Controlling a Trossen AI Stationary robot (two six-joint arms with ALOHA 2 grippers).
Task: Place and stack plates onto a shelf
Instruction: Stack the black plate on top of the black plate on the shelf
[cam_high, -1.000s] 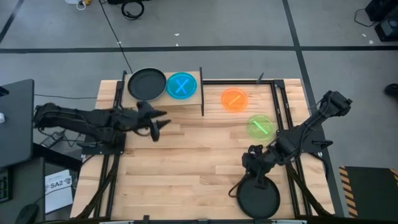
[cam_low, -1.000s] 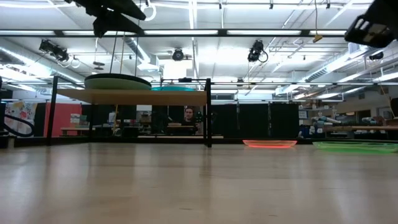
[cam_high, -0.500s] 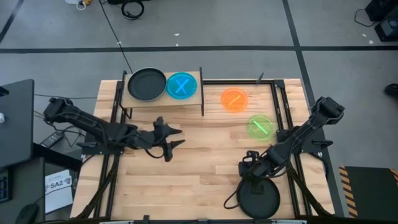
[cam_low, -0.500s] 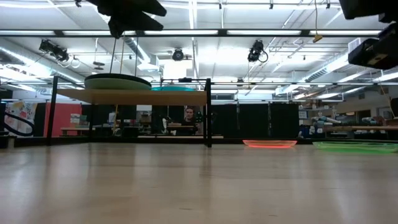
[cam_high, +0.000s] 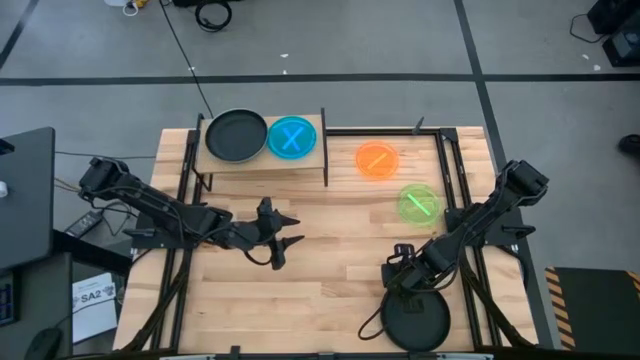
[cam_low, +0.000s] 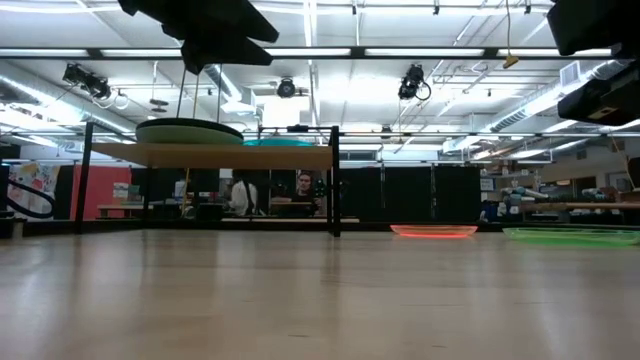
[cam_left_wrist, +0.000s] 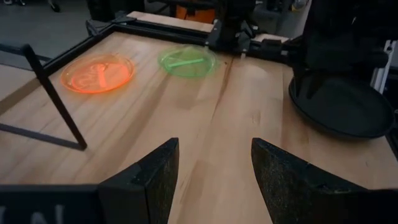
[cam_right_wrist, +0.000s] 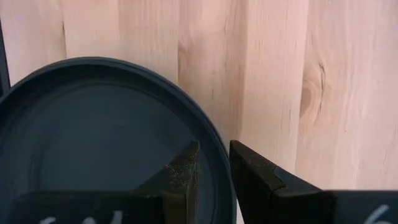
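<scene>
The right gripper (cam_right_wrist: 214, 177) pinches only the black plate's (cam_right_wrist: 93, 137) rim, so it may tilt or slip out when lifted. The left gripper (cam_high: 281, 232), half open and empty, hovers mid-table, the shelf (cam_high: 305, 155) beyond it.

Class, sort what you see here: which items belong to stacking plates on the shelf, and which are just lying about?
Belongs to the job:
- light-wood shelf on black legs
- black round plates
- translucent blue plate
- translucent orange plate
- translucent green plate

Just lying about:
- white paper sheet
- black cable coil
</scene>
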